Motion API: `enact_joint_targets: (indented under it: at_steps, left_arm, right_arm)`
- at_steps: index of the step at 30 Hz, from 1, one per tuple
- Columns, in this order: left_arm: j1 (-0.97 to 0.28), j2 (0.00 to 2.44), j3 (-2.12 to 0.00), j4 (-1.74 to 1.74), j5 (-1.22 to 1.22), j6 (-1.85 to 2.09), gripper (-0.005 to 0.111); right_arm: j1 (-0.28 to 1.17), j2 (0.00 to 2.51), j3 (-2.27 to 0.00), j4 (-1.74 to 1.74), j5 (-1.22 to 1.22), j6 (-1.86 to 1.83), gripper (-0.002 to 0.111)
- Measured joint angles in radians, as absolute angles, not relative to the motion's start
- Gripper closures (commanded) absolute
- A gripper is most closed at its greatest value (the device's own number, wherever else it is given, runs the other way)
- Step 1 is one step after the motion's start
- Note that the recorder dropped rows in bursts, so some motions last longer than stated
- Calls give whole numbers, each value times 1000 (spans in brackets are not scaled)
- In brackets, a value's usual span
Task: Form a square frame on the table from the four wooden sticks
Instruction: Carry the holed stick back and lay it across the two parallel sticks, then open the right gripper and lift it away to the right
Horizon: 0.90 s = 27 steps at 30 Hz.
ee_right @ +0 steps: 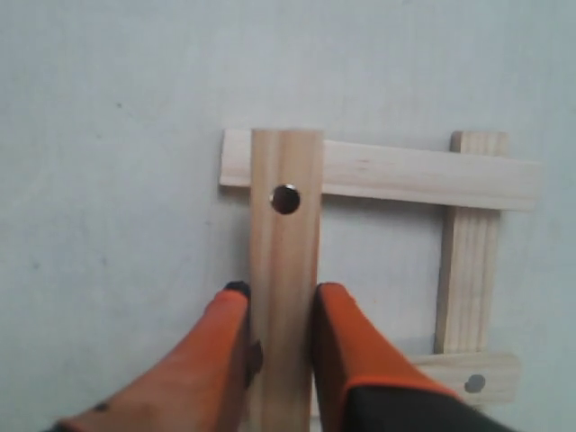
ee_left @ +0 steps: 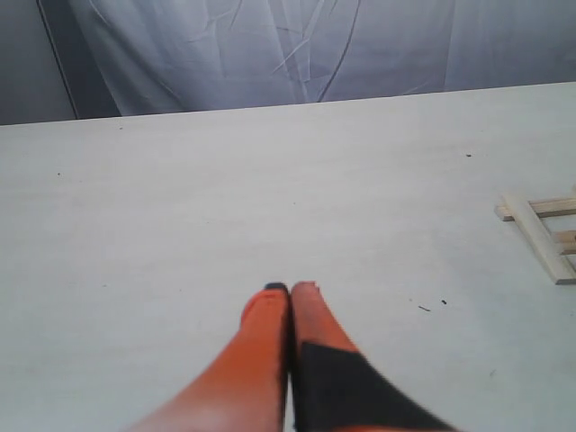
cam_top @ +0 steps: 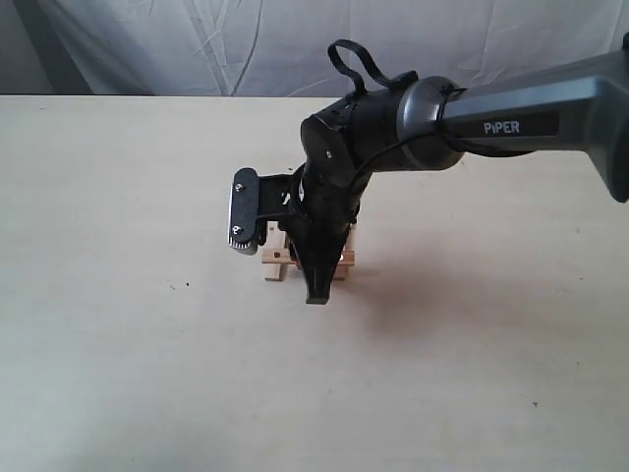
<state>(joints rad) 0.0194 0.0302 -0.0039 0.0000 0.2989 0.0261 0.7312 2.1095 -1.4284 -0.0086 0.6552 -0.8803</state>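
Right gripper point(ee_right: 283, 292) pinches a holed stick point(ee_right: 285, 180), its end overlapping another in the frame point(cam_top: 276, 265), which sits in the middle of the table point(cam_top: 118, 344), well apart from the far edge. Left gripper point(ee_left: 290, 290), fingers together and empty, hangs to one side.

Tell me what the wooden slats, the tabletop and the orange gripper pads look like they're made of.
Slats: pale, bare-looking wood, with visible grain and a drilled dark hole. Tabletop: cream, matte, faint grain; possibly laminate or painted board. Pads of the right gripper: smooth orange, probably rubber or plastic, unclear which.
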Motion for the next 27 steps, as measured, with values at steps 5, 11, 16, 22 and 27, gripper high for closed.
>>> enact_joint_targets:
  at_steps: [5,11,16,22,27]
  left_arm:
    - [19,30,-4,0,299,26,107]
    - [19,30,-4,0,299,26,107]
    - [19,30,-4,0,299,26,107]
    - [19,30,-4,0,299,26,107]
    - [19,30,-4,0,299,26,107]
  right_arm:
    - [731,2110,-1428,-9,655,-880,79]
    - [731,2110,-1428,-9,654,-869,79]
    - [731,2067,-1428,-9,655,-778,79]
    - [731,1989,-1428,72,683,-554,85]
    - [731,1954,-1428,205,783,-522,109]
